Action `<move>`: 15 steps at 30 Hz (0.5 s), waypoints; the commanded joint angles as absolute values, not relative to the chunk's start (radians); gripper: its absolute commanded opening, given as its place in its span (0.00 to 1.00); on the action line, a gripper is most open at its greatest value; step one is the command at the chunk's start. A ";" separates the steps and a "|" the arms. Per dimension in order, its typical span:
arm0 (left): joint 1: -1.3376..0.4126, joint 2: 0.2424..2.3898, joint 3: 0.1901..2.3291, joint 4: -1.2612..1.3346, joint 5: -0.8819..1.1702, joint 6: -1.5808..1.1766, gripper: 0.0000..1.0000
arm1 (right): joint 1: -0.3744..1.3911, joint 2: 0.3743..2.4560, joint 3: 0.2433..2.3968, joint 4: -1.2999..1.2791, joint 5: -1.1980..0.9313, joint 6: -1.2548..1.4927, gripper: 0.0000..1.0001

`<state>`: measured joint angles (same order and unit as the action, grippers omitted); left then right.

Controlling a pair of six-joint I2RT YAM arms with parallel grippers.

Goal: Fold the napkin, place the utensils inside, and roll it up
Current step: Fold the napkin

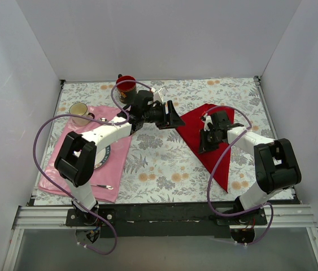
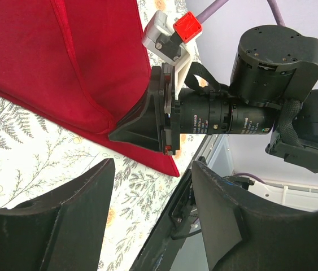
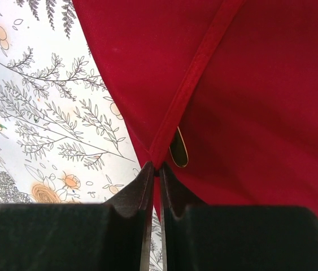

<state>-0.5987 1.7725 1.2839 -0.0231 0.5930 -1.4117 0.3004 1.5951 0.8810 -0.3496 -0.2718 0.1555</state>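
In the top view a pale pink placemat (image 1: pixel 60 172) lies at the left, and on it are a beige mug (image 1: pixel 79 112), a plate (image 1: pixel 104 156) partly hidden by the left arm, and a silver utensil (image 1: pixel 103 186) near its lower edge. A red cup (image 1: pixel 126 83) stands at the upper middle. The left gripper (image 1: pixel 175 117) hangs above the flowered tablecloth (image 1: pixel 159 164), just left of the napkin (image 1: pixel 220 169). The napkin is folded to a red triangle in the right half of the frame, and its long point reaches towards the lower right. The right gripper (image 1: pixel 205 145) is low on the napkin's left edge.

The top view is too far away to show the jaws. The left wrist view shows the left gripper's own fingers (image 2: pixel 62 220) spread wide at the bottom of the frame, with tablecloth, the napkin's corner and a dark rail showing between them. Beyond them the right gripper's black finger presses on the napkin's edge. The small white print on the black motor housing at the right of that view is too small to read.

Only the right wrist view shows the grip. There the right fingers (image 3: pixel 130 197) are pressed together and pinch the napkin's hem at the bottom middle. Just beside them, the rounded end of a gold utensil (image 3: pixel 178 148) comes out from under the fold.
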 commanded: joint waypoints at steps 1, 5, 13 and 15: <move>-0.592 1.713 1.279 -0.040 0.607 -1.396 0.56 | 0.295 1.586 0.917 -0.368 -0.247 0.140 0.13; -0.592 1.710 1.272 -0.046 0.609 -1.388 0.56 | 0.295 1.582 0.923 -0.386 -0.226 0.133 0.13; -0.603 1.651 1.249 -0.098 0.574 -1.263 0.62 | 0.229 1.366 0.974 -0.575 -0.079 0.118 0.61; -0.653 1.625 1.238 -0.112 0.508 -1.165 0.63 | 0.120 1.292 0.995 -0.638 0.039 0.115 0.63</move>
